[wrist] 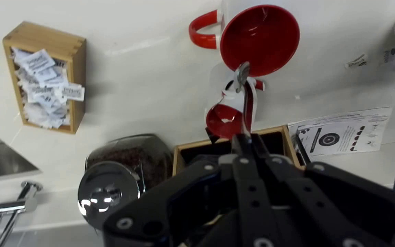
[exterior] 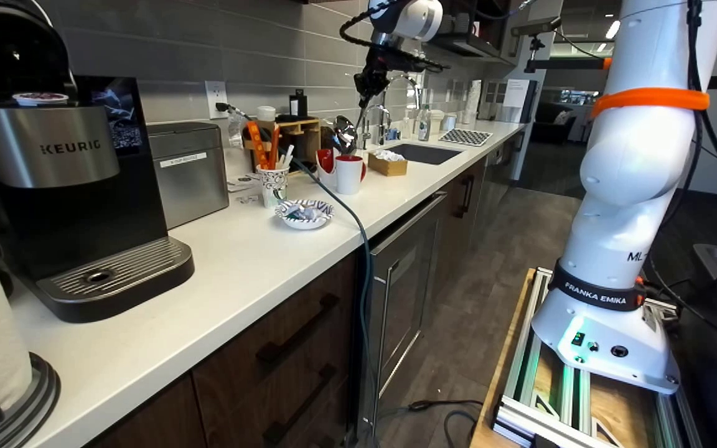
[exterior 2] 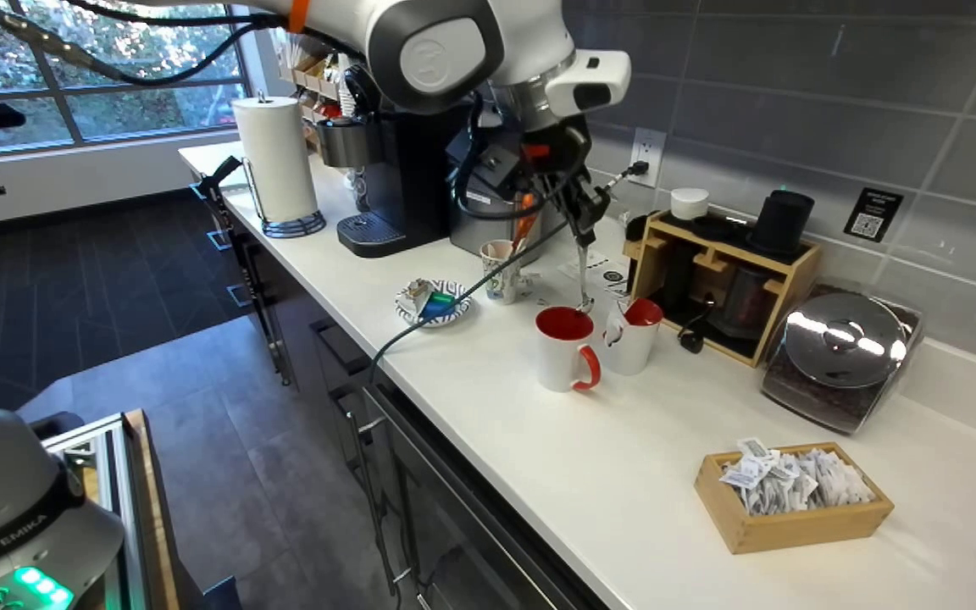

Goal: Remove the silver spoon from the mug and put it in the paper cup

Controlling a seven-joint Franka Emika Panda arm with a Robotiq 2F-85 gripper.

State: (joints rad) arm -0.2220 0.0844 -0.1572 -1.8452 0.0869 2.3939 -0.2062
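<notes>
The silver spoon [exterior 2: 583, 275] hangs bowl down from my gripper [exterior 2: 583, 235]; it also shows in the wrist view [wrist: 241, 76]. The gripper's fingertips [wrist: 249, 138] are shut on its handle. The spoon's bowl is fully visible, just above and beside the rim of a white mug with red inside [exterior 2: 557, 356], also in the wrist view [wrist: 259, 41]. A second white and red mug [exterior 2: 634, 343] stands beside it, towards the wall. The patterned paper cup [exterior 2: 501, 273], also in an exterior view [exterior: 273, 186], stands farther along the counter with orange sticks and white stirrers in it.
A patterned bowl with wrappers [exterior 2: 433, 303] stands near the paper cup. A dark cable [exterior 2: 467, 292] runs across the counter past both. A wooden organiser [exterior 2: 721, 271], a coffee canister with a chrome lid [exterior 2: 844, 347] and a box of packets [exterior 2: 793, 517] stand around the mugs.
</notes>
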